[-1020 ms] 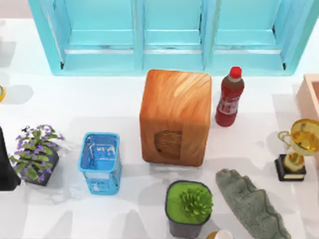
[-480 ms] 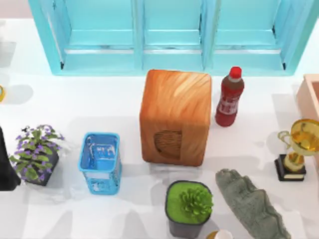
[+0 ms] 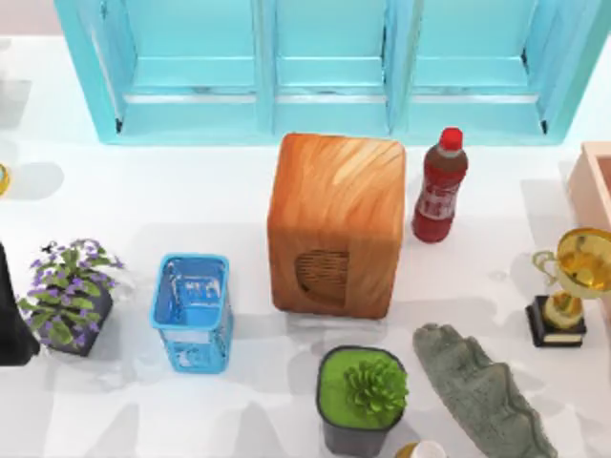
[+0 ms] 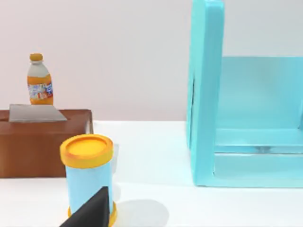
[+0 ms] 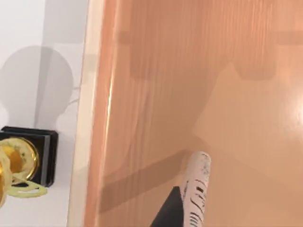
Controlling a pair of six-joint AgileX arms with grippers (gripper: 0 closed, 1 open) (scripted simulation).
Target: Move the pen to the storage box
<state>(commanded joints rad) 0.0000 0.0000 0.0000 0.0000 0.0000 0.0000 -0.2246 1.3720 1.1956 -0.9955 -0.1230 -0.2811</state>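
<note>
One corner of the storage box (image 3: 594,176) is showing at the tabletop's right edge in the top view, beside the gold trophy (image 3: 571,281); the left arm (image 3: 11,315) is sitting parked at the left edge.

The left wrist view is taking in a yellow-lidded canister (image 4: 88,175); its fingers cannot be judged.

In the right wrist view, the right gripper (image 5: 177,210) is pinching the pen (image 5: 195,189) over the box's interior. Risk: releasing from height may be letting the pen bounce or roll against a wall.

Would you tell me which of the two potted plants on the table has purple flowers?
The purple-flowered plant at the table's left edge; the green succulent near the front has none.
</note>
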